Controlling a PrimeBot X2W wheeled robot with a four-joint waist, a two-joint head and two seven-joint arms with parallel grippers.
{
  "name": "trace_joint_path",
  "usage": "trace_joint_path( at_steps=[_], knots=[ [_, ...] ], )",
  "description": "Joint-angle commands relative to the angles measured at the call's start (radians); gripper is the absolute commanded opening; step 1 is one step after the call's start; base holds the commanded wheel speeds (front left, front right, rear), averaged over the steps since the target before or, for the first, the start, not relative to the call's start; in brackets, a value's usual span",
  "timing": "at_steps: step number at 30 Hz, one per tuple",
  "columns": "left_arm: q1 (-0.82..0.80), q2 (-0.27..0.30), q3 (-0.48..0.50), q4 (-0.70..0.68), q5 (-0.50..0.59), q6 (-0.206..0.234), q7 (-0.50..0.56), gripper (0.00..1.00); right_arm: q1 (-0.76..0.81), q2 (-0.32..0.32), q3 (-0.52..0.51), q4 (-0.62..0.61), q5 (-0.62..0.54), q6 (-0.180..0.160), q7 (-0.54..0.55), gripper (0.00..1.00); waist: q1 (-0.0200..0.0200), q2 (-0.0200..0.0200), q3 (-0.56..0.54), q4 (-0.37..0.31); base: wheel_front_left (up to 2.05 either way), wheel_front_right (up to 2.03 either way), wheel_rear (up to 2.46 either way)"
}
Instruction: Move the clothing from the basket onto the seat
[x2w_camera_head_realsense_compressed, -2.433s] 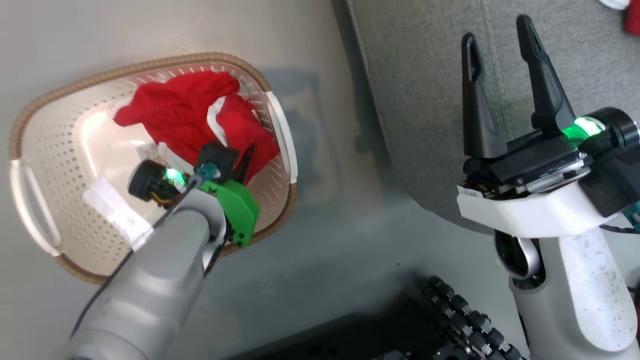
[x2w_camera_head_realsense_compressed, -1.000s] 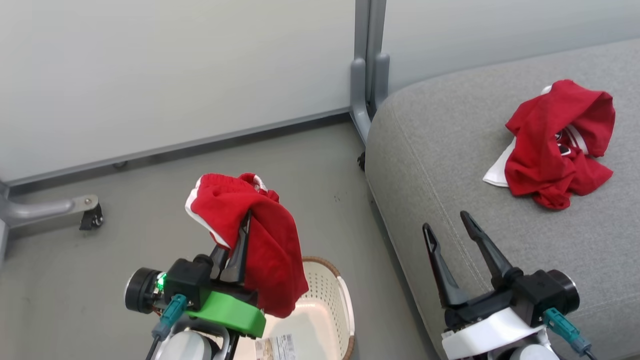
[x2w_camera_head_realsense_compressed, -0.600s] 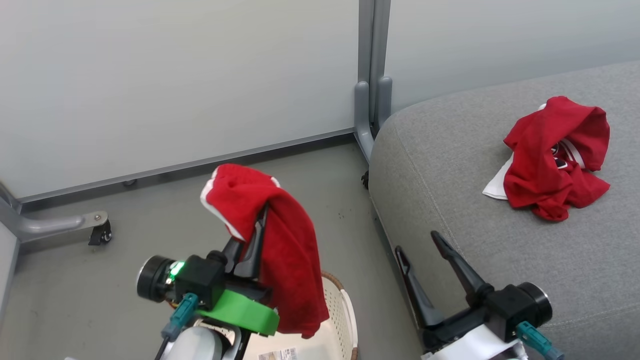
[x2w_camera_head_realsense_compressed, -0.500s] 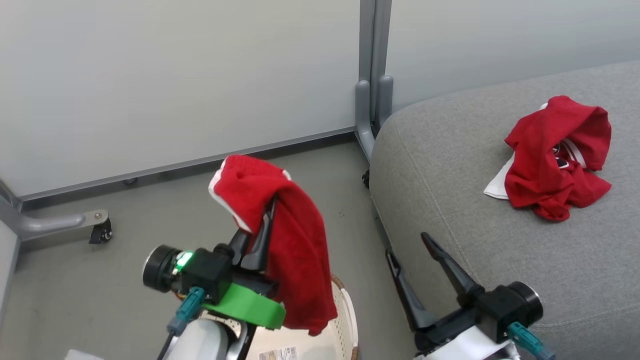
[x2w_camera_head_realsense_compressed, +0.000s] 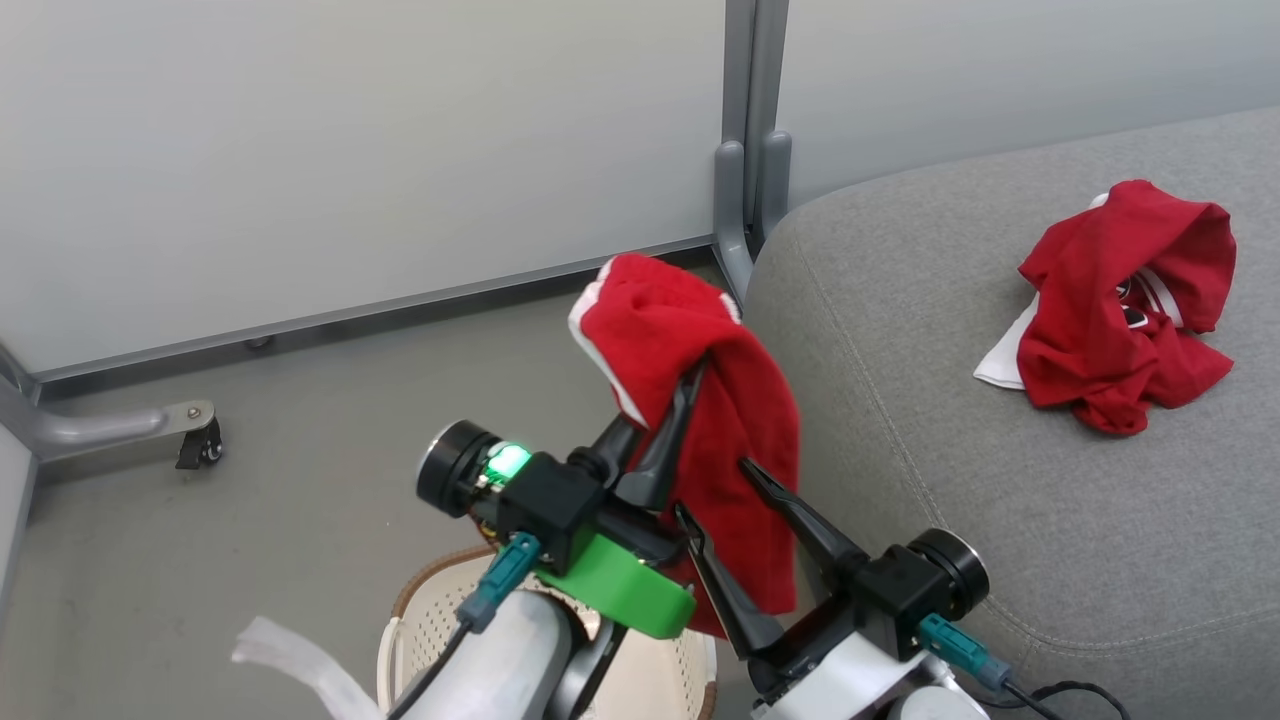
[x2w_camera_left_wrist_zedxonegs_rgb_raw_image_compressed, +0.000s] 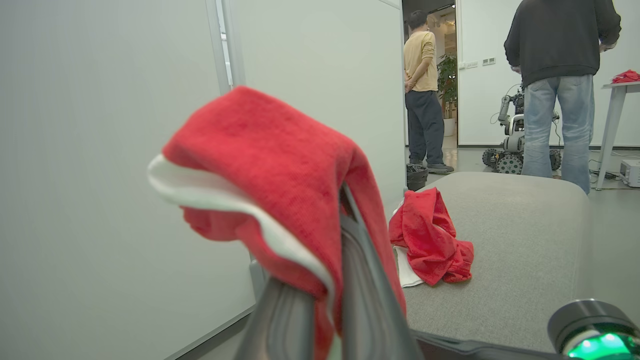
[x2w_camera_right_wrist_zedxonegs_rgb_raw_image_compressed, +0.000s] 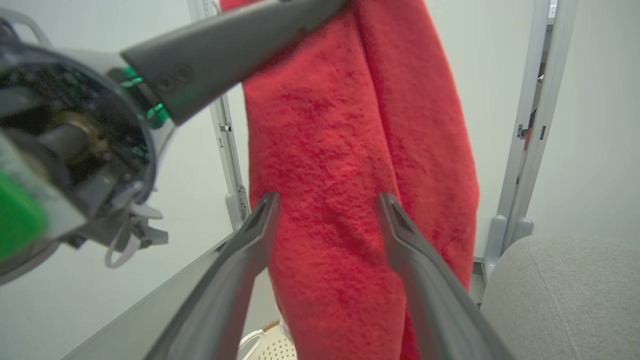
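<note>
The left gripper (x2w_camera_head_realsense_compressed: 688, 390), its 2 dark fingers pinched shut on a bright red soft-fabric garment with white trim (x2w_camera_head_realsense_compressed: 680, 320), holds the cloth aloft above the floor. It hangs higher than the cream perforated plastic laundry basket (x2w_camera_head_realsense_compressed: 432, 628) with its brown woven-look rim, and just beside the rounded edge of the large light grey woven-fabric sofa seat (x2w_camera_head_realsense_compressed: 950, 420). The right gripper (x2w_camera_head_realsense_compressed: 712, 487) stands wide open, fingers spread close by the hanging tail; whether they touch it cannot be told. A 2nd crumpled red-and-white garment (x2w_camera_head_realsense_compressed: 1120, 310) lies on the cushion, well apart. The held cloth looks light, limp and fuzzy-napped, draping over the fingertips in soft folds. It is unlikely to slip, though its loose tail could catch the seat edge. A pinch on 1 bunched fold, as here, seems the surest hold.
</note>
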Motion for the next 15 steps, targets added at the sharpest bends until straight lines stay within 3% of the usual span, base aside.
trace_joint_path(
  at_steps=[1, 8, 15],
  knots=[
    [-0.026, 0.002, -0.017, 0.005, -0.016, 0.013, 0.000, 0.00, -0.013, 0.000, 0.002, 0.008, 0.003, -0.001, -0.003, 1.00, 0.0001, -0.0001, 0.001, 0.000, 0.00, 0.00, 0.00],
    [-0.096, 0.002, -0.135, 0.013, -0.079, 0.074, 0.000, 0.00, -0.039, 0.005, -0.061, 0.022, -0.012, -0.001, -0.003, 1.00, 0.0001, -0.0001, 0.014, -0.002, 0.00, 0.00, 0.00],
    [-0.142, 0.002, -0.220, 0.015, -0.124, 0.104, 0.000, 0.00, -0.049, 0.005, -0.072, 0.025, -0.002, -0.001, -0.003, 1.00, 0.0001, -0.0001, 0.020, -0.001, 0.00, 0.00, 0.00]
  ],
)
